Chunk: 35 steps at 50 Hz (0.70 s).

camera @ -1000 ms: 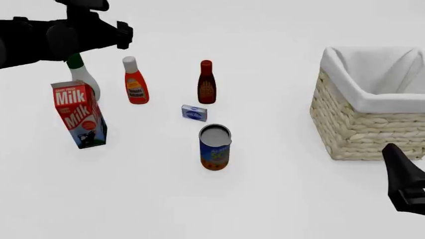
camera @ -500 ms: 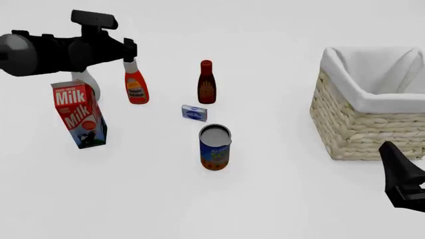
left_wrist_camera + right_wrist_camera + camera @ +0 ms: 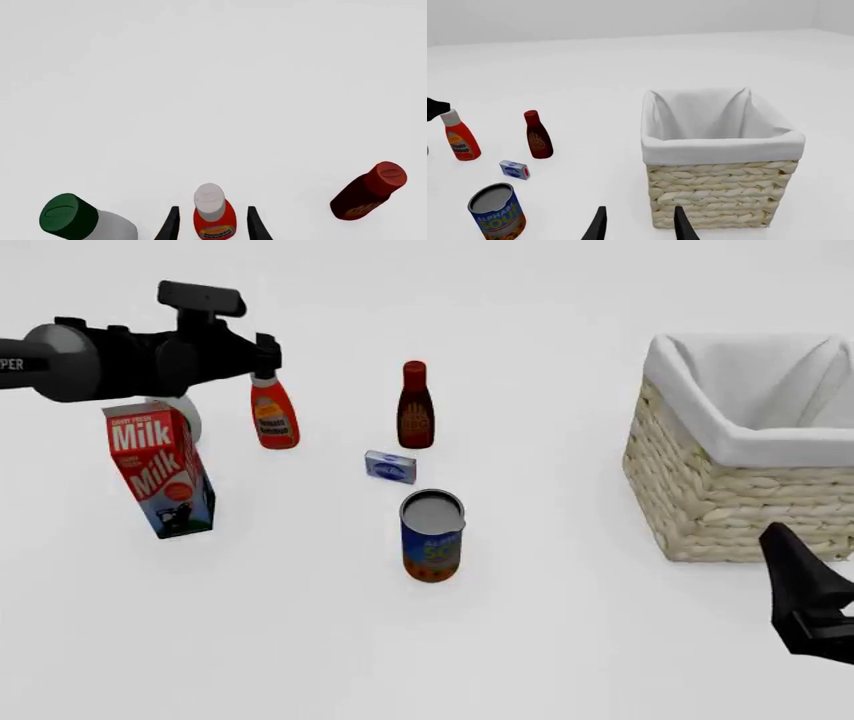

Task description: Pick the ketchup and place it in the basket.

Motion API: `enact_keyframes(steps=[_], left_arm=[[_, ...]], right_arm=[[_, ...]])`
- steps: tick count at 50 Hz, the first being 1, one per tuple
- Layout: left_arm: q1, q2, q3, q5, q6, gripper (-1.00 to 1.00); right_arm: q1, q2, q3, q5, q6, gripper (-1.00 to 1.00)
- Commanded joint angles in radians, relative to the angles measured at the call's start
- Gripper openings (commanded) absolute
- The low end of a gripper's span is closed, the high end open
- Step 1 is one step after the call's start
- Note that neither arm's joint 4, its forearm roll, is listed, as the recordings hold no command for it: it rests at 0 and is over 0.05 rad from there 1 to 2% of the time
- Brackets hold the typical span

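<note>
Fingers of the left gripper [image 3: 211,225] are apart, one on each side of the ketchup [image 3: 213,220], not squeezing it yet. A moment ago this gripper was higher and more to the left; now it has come down over the cap. So the grab looks close. The ketchup stands upright near the far left side of the table, well apart from the basket [image 3: 727,495] at the right edge. The right gripper [image 3: 638,225] waits near the basket, fingers apart.

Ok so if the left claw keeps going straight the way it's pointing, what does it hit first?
Probably the ketchup: the left claw is open with the bottle's neck between its fingers, though depth is unclear.
</note>
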State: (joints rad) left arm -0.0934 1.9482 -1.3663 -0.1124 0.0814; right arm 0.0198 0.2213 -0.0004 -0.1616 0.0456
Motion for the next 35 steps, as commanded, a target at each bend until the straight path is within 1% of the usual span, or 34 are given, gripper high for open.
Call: enact_keyframes(steps=[1,35], left_arm=[[0.004,0.029,-0.018,-0.006,-0.004,1.00],[0.003,0.089,-0.022,-0.039,-0.024,1.00]], right_arm=[[-0.002,0.020,0.000,-0.016,0.006,1.00],[-0.003,0.024,0.000,-0.014,0.014,1.00]])
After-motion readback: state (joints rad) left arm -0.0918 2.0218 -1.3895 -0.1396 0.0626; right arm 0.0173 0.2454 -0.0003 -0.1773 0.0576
